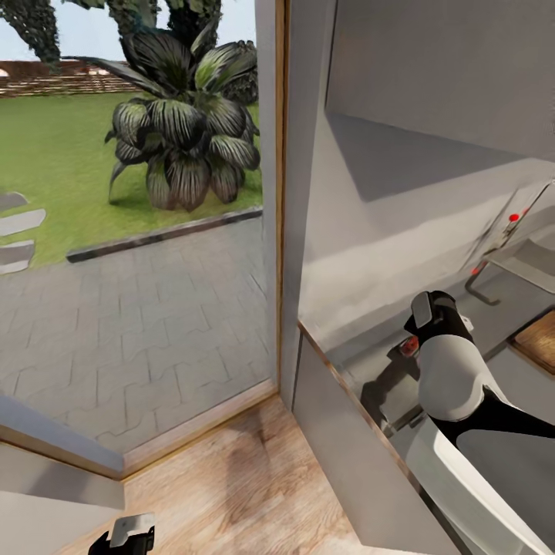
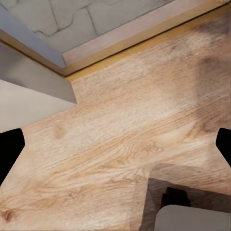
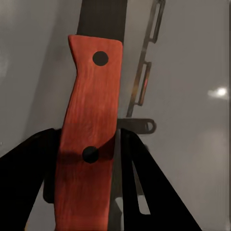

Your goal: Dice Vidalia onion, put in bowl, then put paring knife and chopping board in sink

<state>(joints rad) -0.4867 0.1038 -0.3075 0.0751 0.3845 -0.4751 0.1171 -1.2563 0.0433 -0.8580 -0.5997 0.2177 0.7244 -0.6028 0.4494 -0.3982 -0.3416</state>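
Gripping the knife (image 3: pixel 89 139) by its reddish handle, the right gripper (image 3: pixel 86 159) is hovering over the grey bench (image 1: pixel 493 308), its jaws pinching the handle from both sides while the dark blade is pointing away from the wrist. Judging from this, the task is sitting at a knife-carrying stage; whether the dicing is done cannot be told, since onion and bowl are not visible. One corner of the brown board (image 1: pixel 539 339) is lying at about four o'clock in the head view, and one sink (image 1: pixel 532 262) with its red-knobbed tap is showing at about three o'clock. The left gripper (image 1: pixel 127 536) is hanging low over the wooden floor (image 2: pixel 120 130), jaws spread and holding nothing. Count: one knife, one board, one sink, two grippers.
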